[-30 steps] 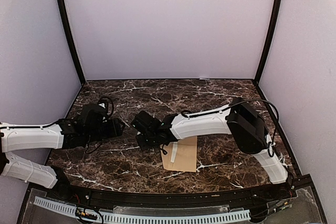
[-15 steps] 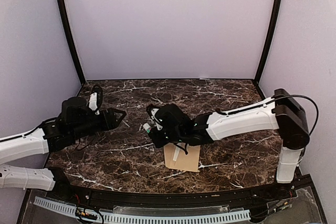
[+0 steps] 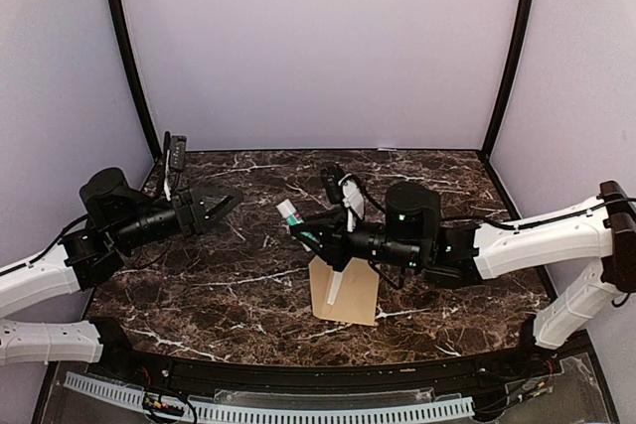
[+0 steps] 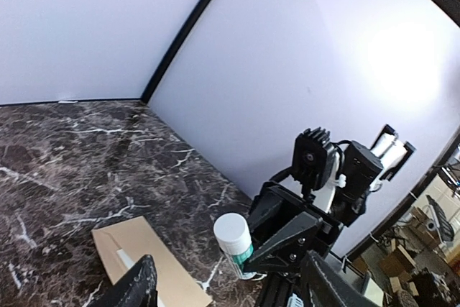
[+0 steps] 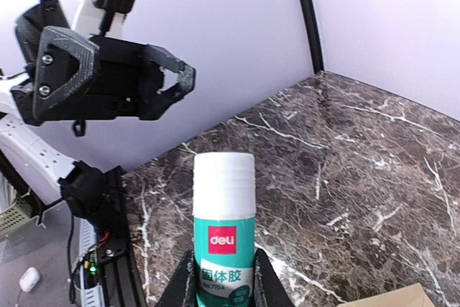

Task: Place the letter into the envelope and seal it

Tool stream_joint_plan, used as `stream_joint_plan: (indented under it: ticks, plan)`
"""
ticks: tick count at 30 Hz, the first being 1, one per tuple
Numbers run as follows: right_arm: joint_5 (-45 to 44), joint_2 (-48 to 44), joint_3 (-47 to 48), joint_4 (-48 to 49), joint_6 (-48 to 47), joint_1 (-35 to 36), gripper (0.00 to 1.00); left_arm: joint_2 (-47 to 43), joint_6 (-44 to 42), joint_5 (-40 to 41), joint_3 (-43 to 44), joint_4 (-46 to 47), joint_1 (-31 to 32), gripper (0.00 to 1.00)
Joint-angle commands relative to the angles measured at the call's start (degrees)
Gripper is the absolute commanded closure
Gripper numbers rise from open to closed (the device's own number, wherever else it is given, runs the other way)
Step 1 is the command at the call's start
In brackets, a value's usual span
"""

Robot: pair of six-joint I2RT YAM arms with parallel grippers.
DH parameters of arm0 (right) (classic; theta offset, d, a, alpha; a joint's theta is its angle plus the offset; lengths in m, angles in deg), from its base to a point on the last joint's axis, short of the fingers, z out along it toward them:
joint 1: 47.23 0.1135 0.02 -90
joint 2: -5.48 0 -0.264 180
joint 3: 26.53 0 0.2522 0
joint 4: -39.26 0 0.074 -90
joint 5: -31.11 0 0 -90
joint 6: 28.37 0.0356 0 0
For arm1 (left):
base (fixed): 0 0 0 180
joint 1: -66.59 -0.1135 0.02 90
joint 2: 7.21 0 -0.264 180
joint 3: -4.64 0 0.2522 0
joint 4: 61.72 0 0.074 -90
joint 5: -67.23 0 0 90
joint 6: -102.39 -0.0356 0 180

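My right gripper (image 3: 310, 230) is shut on a glue stick (image 3: 289, 212) with a white cap and a teal label. It holds the stick upright in the air, above and left of the envelope. The stick fills the right wrist view (image 5: 224, 213) between the fingers (image 5: 182, 283). The brown envelope (image 3: 353, 295) lies flat on the marble at centre front, with a white strip (image 3: 333, 287) on it. It also shows in the left wrist view (image 4: 154, 264). My left gripper (image 3: 221, 202) is open and empty, raised at the left, pointing at the stick (image 4: 233, 239). The letter is not in view.
The dark marble table (image 3: 417, 171) is walled by lilac panels with black corner posts (image 3: 129, 57). The right arm's white link (image 3: 537, 235) reaches across from the right edge. A black rail (image 3: 298, 379) runs along the near edge.
The right gripper has lifted the glue stick up from beside the envelope, its arm now stretched in from the right. The left gripper has risen and swung back, facing the stick.
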Motion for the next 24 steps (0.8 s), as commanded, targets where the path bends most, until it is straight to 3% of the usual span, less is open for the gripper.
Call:
stream_joint_plan:
  ticks: [1,6,13,24]
  plan:
    - [8.11,-3.58,-2.65,12.42,-1.14,0.18,1.0,3.6,0.22,-13.71,3.04,12.29,-0.3,0.32]
    - [11.46,-4.43,-3.11,14.74,0.12,0.19,1.0,10.29,1.66,-25.45,5.43,21.71,-0.22,0.33]
    - [11.65,-3.5,-2.27,15.32,2.13,0.13,1.0,18.43,1.18,-29.09,9.95,25.1,1.35,0.41]
    - [11.65,-2.22,-1.87,15.38,4.38,-1.09,1.0,22.52,-3.51,-25.67,13.57,20.5,3.47,0.78]
